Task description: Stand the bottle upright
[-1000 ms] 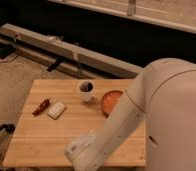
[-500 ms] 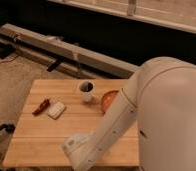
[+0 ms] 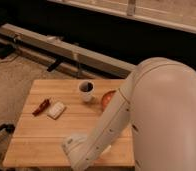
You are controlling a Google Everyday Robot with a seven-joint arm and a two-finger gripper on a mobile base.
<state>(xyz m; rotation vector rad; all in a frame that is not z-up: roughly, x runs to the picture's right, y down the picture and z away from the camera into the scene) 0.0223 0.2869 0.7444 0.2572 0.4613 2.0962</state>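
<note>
No legible text, label, brand, number or sign on anything in view.

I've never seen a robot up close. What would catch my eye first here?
The big white robot arm fills the right side and reaches down across the wooden table, with its gripper low over the table's near edge. Behind it, a white cup stands mid-table beside an orange bowl half hidden by the arm. A red item and a white block lie at the left.

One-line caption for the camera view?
Arm stretches low across table bearing cup, block, red item, half-hidden bowl; tool out of view.
</note>
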